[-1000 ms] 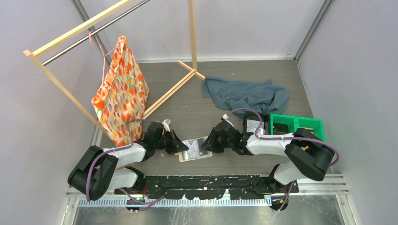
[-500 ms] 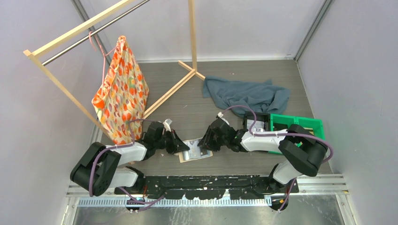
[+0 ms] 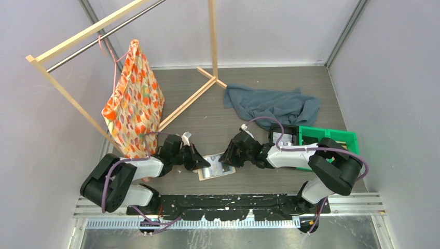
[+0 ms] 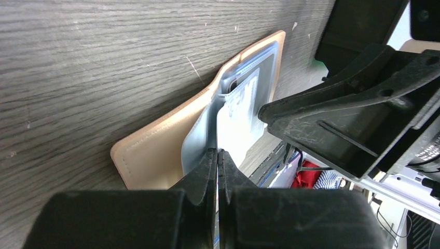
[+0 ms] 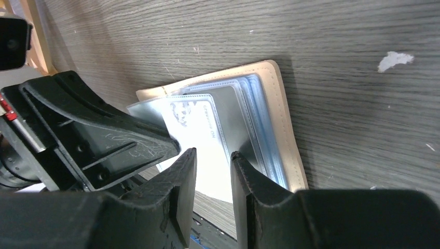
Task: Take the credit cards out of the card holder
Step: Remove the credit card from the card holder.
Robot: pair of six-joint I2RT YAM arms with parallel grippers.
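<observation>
Between two grippers on the table lies one open holder, with one printed card showing in its clear pockets. Fingers of the left gripper are clamped on a pocket leaf. Those of the right gripper stand partly apart above it, grasping nothing. Both arms reach low, wrists facing.

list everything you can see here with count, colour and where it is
holder: one, tan, open on the table between the tools
cards: count unclear, grey, in the holder's sleeves
bag: one, orange patterned, hanging on the rack
rack: one, pale wood, far left
cloth: one, blue-grey, crumpled, far side
bin: one, green, right
tray: one, black, left of the bin
table: one, dark wood grain
left tool: one, black, shut on a holder sleeve
right tool: one, black, open over a pale sleeve
</observation>
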